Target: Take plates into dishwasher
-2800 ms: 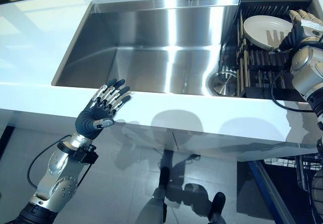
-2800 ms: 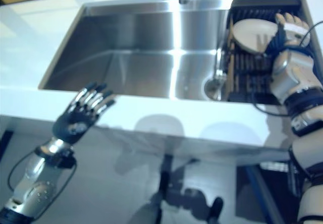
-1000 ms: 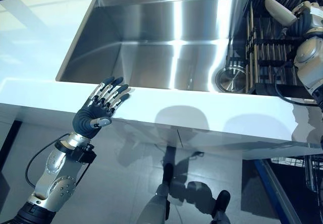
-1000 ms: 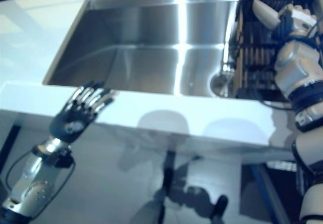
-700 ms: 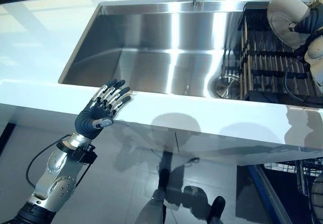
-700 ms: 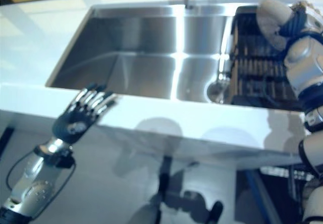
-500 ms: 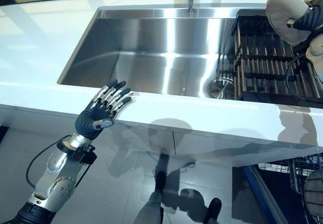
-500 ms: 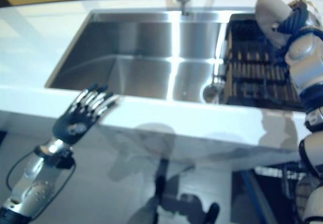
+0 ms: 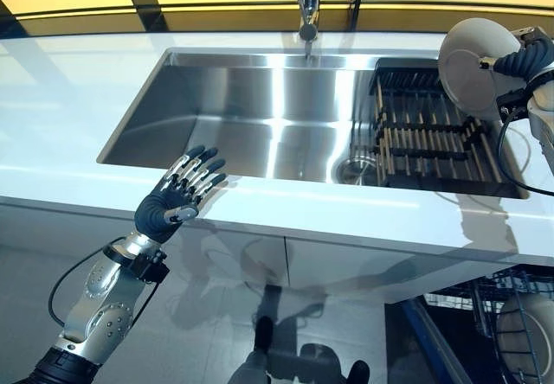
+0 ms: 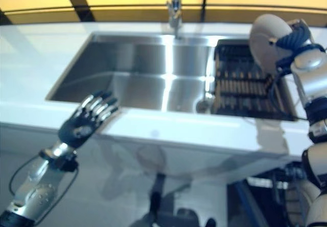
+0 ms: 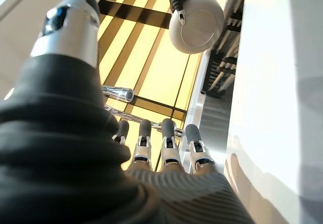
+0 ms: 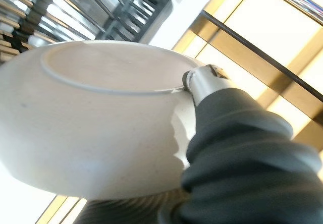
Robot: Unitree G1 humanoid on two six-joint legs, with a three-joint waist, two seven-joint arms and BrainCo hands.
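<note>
A cream plate is held upright in the air above the black dish rack at the sink's right end. My right hand is shut on its rim; in the right wrist view the thumb presses the plate's underside. The fingers on the far side are hidden. My left hand hovers open with straight fingers at the counter's front edge, in front of the sink's left half, holding nothing.
A steel sink with a faucet is set in the white counter. At the lower right, below the counter, an open dishwasher rack holds a plate.
My right hand has lifted the plate out of the dish rack and tipped it upright above it. The camera has shifted. The left hand has stayed in place.
</note>
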